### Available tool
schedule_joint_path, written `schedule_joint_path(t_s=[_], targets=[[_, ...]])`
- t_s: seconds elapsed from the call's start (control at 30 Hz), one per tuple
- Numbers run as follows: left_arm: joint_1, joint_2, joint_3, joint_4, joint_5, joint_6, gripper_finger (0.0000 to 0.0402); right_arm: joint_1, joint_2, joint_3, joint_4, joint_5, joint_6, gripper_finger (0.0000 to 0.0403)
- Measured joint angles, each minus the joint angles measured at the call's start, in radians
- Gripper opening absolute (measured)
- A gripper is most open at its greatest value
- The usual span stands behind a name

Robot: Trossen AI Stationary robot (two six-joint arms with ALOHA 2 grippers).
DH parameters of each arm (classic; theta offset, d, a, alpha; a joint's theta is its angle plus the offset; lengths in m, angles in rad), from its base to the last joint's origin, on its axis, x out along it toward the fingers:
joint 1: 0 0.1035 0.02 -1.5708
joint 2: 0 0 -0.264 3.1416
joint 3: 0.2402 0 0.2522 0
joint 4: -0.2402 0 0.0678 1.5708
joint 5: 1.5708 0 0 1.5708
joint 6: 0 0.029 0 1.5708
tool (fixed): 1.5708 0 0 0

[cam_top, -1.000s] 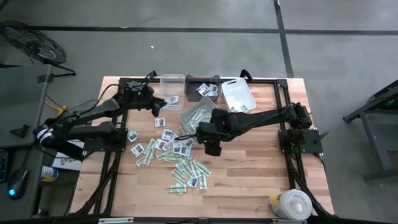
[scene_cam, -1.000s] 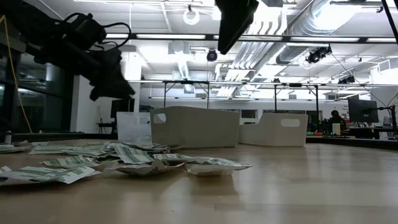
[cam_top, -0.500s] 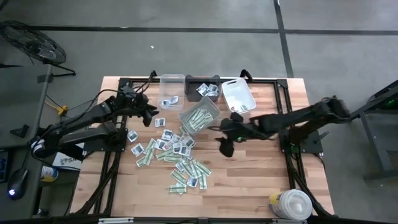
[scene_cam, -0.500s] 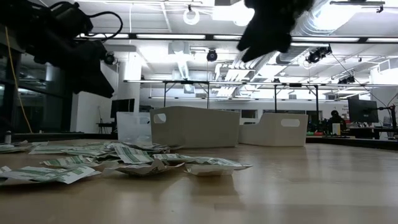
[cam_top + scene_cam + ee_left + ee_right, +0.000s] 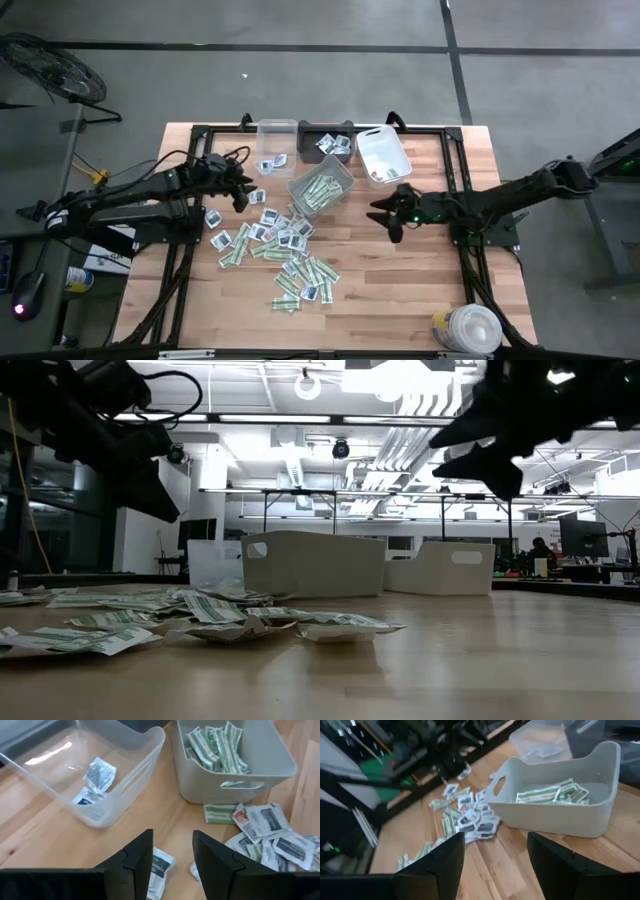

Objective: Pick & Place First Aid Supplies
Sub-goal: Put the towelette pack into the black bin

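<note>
Loose first aid supplies (image 5: 283, 243) lie in a scattered pile mid-tabletop (image 5: 400, 290), green-and-white strips mixed with squarish white packets. More green strips already sit in the grey bin (image 5: 322, 187), and a few white packets sit in the clear bin (image 5: 107, 767) and the dark bin (image 5: 330, 143). The white bin (image 5: 384, 155) holds a couple of small packets.

Left end effector (image 5: 240, 190) hovers just beside the clear bin, near the top-left edge of the pile. Its fingers are partly apart with nothing between them. A white packet (image 5: 161, 866) lies on the tabletop right under it.

Right end effector (image 5: 385, 213) hangs in the air right of the grey bin, apart from the pile. Its jaws are partly apart and hold nothing.

Risks, as I judge them:
- Packets are flat, thin and overlapping, so a pinch could slip off or lift two at once, which would send the wrong type to a bin.
- The packet under the left end effector sits close to the clear bin wall, so a descent could clip or shove that light bin.
- Fingertips scraping the wood could just push a packet instead of gripping it.
- The right arm, reaching back to the pile, passes the grey bin and could knock it.
- Both arms work the same pile, so they could collide.
</note>
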Motion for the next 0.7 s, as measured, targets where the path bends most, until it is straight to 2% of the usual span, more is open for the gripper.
schedule_joint_path(t_s=[0.17,0.37,0.7], targets=[[0.001,0.0,0.0,-0.001,-0.006,-0.02,0.0138,-0.024,-0.105,-0.106,0.014,-0.003,0.015,0.0208],[0.001,0.0,0.0,-0.005,-0.028,-0.052,0.0138,-0.038,-0.293,-0.222,0.02,-0.026,0.033,0.0208],[0.001,0.052,0.0,-0.008,-0.002,-0.058,0.0138,-0.039,-0.497,-0.314,-0.074,-0.034,0.04,0.0208]])
